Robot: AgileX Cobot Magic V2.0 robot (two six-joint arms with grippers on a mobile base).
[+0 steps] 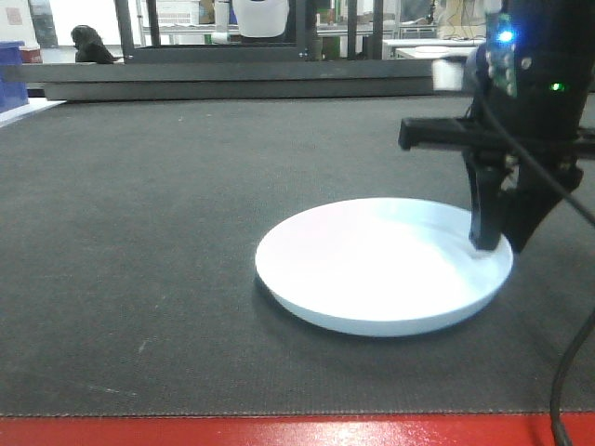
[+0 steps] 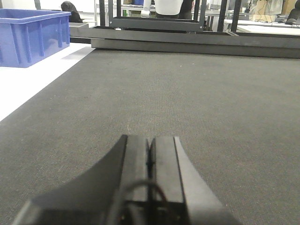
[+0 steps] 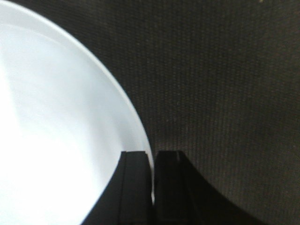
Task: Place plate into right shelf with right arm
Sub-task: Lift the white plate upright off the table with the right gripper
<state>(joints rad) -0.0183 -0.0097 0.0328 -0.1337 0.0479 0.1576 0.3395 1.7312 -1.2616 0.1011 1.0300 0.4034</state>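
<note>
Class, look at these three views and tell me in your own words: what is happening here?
The right claw is pinching the rim of the white plate, with one finger inside the rim and one outside. The plate is just being lifted off the dark mat. The left claw is shut, holds nothing and hangs over bare mat.
</note>
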